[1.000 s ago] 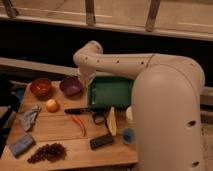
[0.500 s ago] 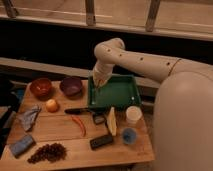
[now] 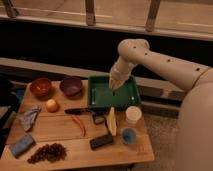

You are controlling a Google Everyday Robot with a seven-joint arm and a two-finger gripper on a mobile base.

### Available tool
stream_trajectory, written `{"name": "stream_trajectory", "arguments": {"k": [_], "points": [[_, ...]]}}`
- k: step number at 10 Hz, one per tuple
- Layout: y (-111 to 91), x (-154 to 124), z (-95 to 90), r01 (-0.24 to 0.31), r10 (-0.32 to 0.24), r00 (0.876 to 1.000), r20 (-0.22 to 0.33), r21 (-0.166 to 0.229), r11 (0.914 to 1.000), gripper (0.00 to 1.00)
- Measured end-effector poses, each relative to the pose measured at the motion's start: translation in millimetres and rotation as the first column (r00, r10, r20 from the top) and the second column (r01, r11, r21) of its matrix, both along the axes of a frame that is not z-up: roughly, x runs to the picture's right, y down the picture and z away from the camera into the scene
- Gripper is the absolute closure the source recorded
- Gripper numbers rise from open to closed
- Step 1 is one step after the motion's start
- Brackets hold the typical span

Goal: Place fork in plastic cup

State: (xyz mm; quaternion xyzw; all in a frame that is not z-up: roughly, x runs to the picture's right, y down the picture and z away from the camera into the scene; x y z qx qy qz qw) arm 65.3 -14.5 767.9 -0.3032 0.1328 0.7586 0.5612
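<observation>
While gripper [image 3: 113,88] hangs over green tray [image 3: 131,96], fingers closed, whether on anything can't be told; fork not discernible; locate it first, then carry to plastic cup [image 3: 133,115].

Wooden table [image 3: 60,135] viewed from above, white arm reaching in from the right. Gripper [image 3: 114,88] shut, hanging over the green tray [image 3: 97,97] at the far right of the table. Plastic cup [image 3: 133,114] just near of the tray's right corner; small blue cup [image 3: 128,135] nearer still. Pale upright item between the cups and a black-handled knife [image 3: 77,111]; whether this is the fork cannot be told. Red chili [image 3: 79,125] near the knife. Two bowls far left, orange fruit [image 3: 51,105] beside them, grapes [image 3: 47,152] at near left.
</observation>
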Motion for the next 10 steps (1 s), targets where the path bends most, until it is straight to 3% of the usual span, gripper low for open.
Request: {"name": "stream_trajectory", "arguments": {"k": [3,7,10], "points": [[14.6,16.4,-7.6,0.016,-0.016,1.000,0.004,-0.014,0.9998,1.00],[39.0,36.7,-31.4,0.083,-0.083,0.997,-0.004,0.011,0.9965,1.00],[43.7,37.5,-35.0,0.099,-0.099,0.995,-0.003,0.018,0.9949,1.00]]}}
